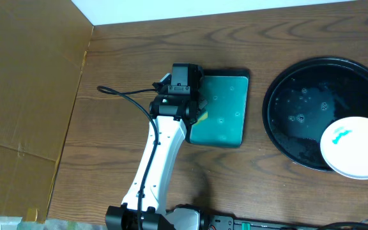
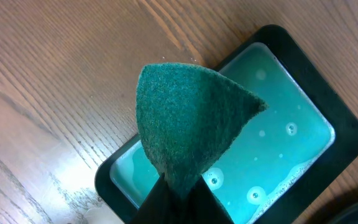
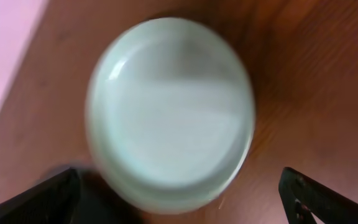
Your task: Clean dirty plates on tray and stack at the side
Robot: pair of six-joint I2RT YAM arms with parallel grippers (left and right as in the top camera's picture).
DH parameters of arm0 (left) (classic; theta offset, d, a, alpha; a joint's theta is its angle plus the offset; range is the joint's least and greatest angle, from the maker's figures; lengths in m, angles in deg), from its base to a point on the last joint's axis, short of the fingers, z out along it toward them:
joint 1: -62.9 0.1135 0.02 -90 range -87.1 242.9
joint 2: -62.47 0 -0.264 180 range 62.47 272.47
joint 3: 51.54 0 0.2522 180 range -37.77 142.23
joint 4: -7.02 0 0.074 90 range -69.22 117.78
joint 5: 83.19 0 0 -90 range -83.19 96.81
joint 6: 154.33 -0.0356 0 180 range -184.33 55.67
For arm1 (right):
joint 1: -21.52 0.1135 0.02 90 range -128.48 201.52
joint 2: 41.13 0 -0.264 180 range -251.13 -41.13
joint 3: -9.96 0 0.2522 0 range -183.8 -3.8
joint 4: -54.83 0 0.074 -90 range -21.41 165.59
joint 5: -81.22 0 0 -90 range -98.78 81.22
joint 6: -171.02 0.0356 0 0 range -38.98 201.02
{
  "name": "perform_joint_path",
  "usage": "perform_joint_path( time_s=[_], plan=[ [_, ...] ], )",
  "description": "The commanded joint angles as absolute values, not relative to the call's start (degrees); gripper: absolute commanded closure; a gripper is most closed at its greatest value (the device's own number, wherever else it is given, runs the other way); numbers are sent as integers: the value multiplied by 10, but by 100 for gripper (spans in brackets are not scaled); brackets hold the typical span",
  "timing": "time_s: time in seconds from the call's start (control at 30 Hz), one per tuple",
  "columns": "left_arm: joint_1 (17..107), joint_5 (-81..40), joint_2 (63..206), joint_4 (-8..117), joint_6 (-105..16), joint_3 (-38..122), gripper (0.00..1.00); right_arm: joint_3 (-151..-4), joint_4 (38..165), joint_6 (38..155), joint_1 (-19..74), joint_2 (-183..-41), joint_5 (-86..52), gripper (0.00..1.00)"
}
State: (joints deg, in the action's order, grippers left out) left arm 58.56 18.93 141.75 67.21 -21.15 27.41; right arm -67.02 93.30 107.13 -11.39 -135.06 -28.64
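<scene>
On tray (image 1: 281, 121), plate (image 1: 358, 153) face-up.

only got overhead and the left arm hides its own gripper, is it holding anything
Observer: Yes. The left gripper is shut on a green scrub pad, held above the teal tray, which has soapy water in it.
Operator: cant see the right arm at all, what is it over
Observer: Its wrist camera looks down on a white plate lying on bare wood, not on the black tray. The picture is blurred, but no smear shows.
Operator: is it gripping that plate
Observer: No. The right gripper is open, with its fingers spread wide.
</scene>
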Motion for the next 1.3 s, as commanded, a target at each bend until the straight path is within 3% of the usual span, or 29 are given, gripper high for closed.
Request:
perform_joint_path(
  time_s=[0.0,0.27,0.47,0.5,0.57,0.77,1.27],
  plan=[
    [587,193,1416,672,-221,268,93,-676,1020,1067,-85,-1240,-273,1],
    [587,193,1416,672,-221,268,93,-673,1315,1132,16,-1137,-165,1],
    [587,193,1416,672,-221,268,93,-664,1388,1176,59,-1139,-177,2],
    [587,193,1416,673,-221,268,93,-660,1387,1176,64,-1139,-177,9],
    [587,193,1416,673,-221,268,93,-651,1385,1174,75,-1139,-177,12],
    [587,193,1416,672,-221,268,93,-606,1336,1174,126,-1139,-176,1],
    [587,193,1416,666,-221,268,93,-451,1198,1269,233,-1139,-176,1]
  ],
)
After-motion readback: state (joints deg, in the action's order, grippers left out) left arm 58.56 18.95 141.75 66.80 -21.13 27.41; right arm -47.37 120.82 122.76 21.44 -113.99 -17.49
